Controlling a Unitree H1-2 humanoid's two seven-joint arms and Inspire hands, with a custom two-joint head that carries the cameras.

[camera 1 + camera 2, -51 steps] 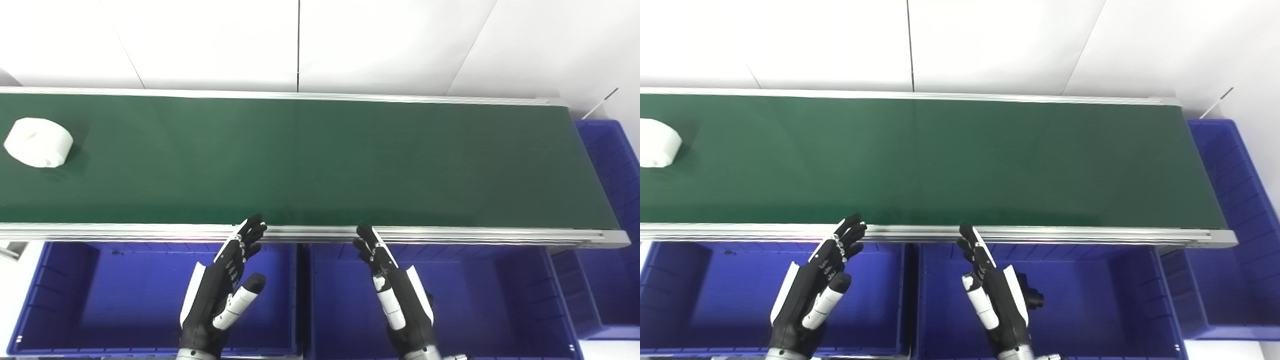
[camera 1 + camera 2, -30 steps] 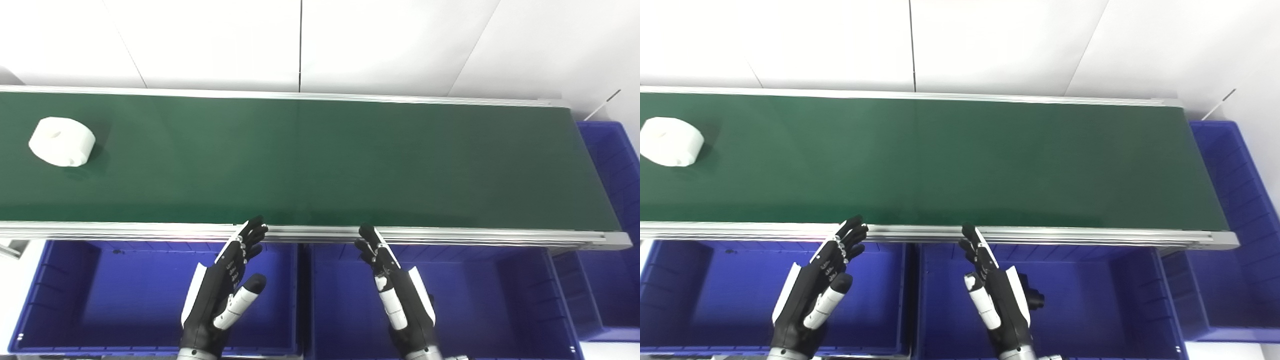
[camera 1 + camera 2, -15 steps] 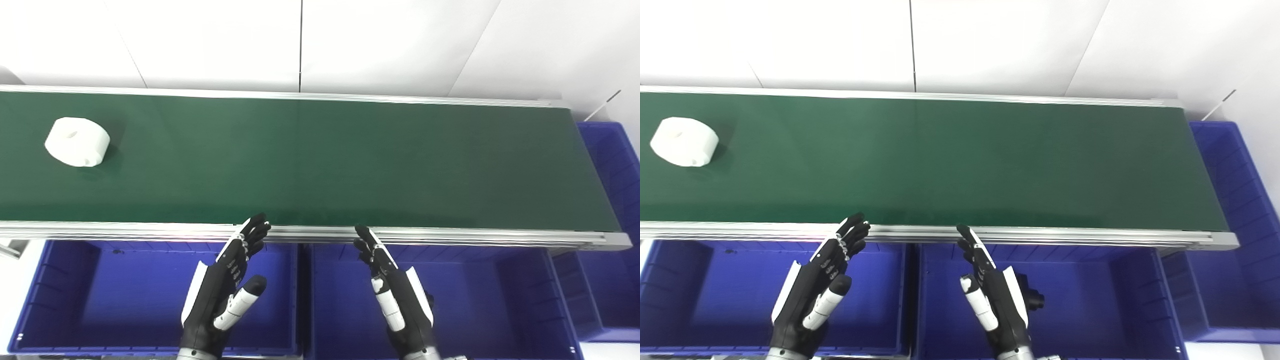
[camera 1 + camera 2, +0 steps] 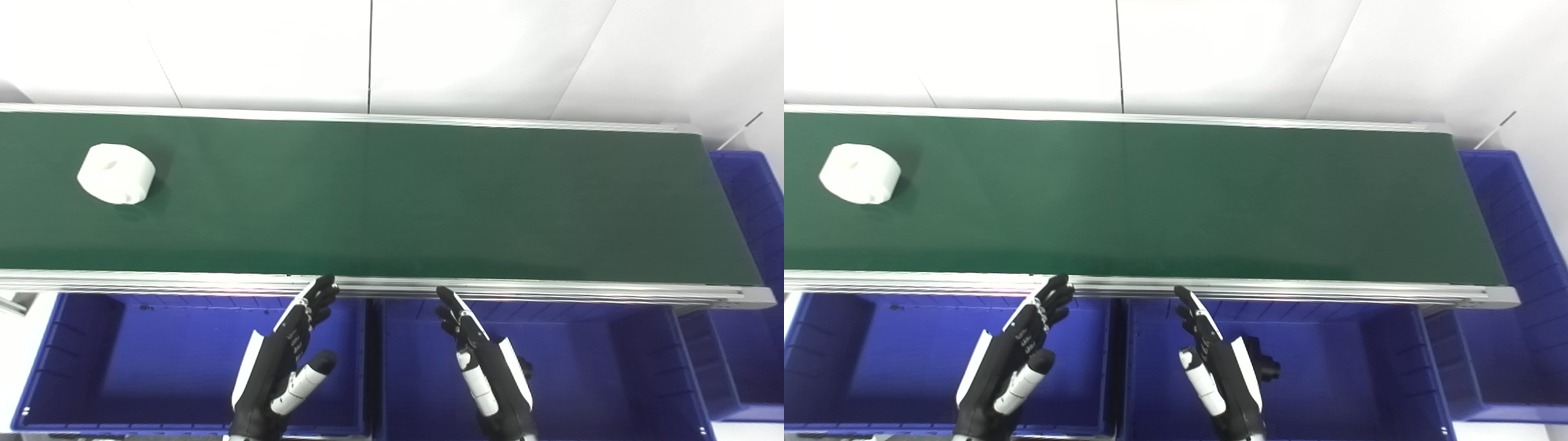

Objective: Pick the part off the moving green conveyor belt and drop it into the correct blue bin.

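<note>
the fingers (image 4: 309, 306) of the left hand (image 4: 278, 361) are stretched out and spread, holding nothing, their tips reaching up to the near metal rail (image 4: 184, 283) of the conveyor. the thumb sticks out to the side, apart from the rest. the right hand (image 4: 487, 367) mirrors it: fingers (image 4: 456, 309) extended and apart, empty, tips just below the same rail. the two hands hover side by side with palms turned toward each other, the left over the left blue bin (image 4: 73, 392) and the right over the middle blue bin (image 4: 643, 380). behind the right hand, inside the middle bin, a small black part (image 4: 1265, 366) lies on the floor of the bin, partly hidden.

beyond the rail runs the green conveyor belt (image 4: 398, 196), spanning the picture from left to right. the white part (image 4: 116, 173), a short round cylinder with a small hole in its top, sits on the belt far to the left, well apart from both hands and nearer the far edge than the near one. a third blue bin (image 4: 750, 202) stands at the belt's right end. a white wall (image 4: 367, 55) rises behind the conveyor.
</note>
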